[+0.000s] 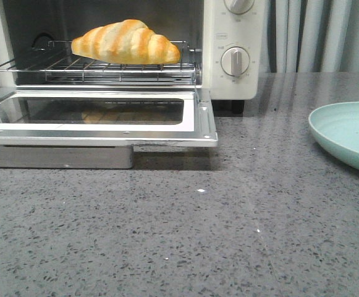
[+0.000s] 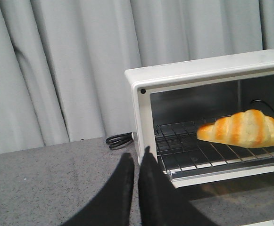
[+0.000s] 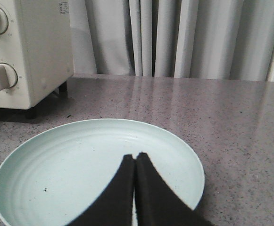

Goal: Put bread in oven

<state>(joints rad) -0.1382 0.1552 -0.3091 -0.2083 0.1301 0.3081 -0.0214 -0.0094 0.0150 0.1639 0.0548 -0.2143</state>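
We see the grey speckled counter [image 1: 185,241] with the oven [image 1: 228,49] at far left, its door [image 1: 99,117] folded down flat toward us. The mint-green plate [image 1: 352,133] sits well right of the oven, nothing on it. The bread [image 1: 126,43] lies on the wire rack [image 1: 92,68] inside the oven, long side across. A black cord [image 2: 119,140] lies behind the oven's left side. Left gripper [image 2: 136,162] hangs near the oven's left front corner, fingers pressed together, holding nothing. Right gripper [image 3: 134,162] is over the plate, likewise pinched closed and empty.
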